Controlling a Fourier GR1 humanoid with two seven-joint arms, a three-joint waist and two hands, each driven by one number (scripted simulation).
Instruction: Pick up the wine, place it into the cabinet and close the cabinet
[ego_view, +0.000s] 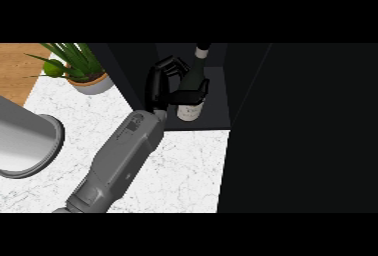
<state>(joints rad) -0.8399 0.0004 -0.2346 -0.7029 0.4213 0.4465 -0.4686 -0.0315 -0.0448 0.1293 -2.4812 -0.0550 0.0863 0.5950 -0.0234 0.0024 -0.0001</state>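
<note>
The wine (189, 111), a dark bottle with a pale label low on its body, stands inside the open cabinet (215, 102), near the front edge of its dark shelf. Its long axis runs almost straight up the view, leaning slightly right: the base is nearest the viewer and the neck points away, toward the back of the cabinet. The left hand (158, 86) is at the bottle's left side, with its grey forearm (118, 160) rising from the lower left across the white marbled counter (184, 170). The hand is clamped on the bottle: a black thumb (193, 93) lies across its middle, and the fingers (171, 65) curl toward its shoulder. The hand hides part of the bottle's left side, and the neck fades into the cabinet's dark interior. It is not clear whether the base touches the shelf. A wide black panel (310, 125) fills the right of the view. A potted plant (80, 67) stands at the upper left, and a grey round vessel (29, 145) is cut off by the left edge.
</note>
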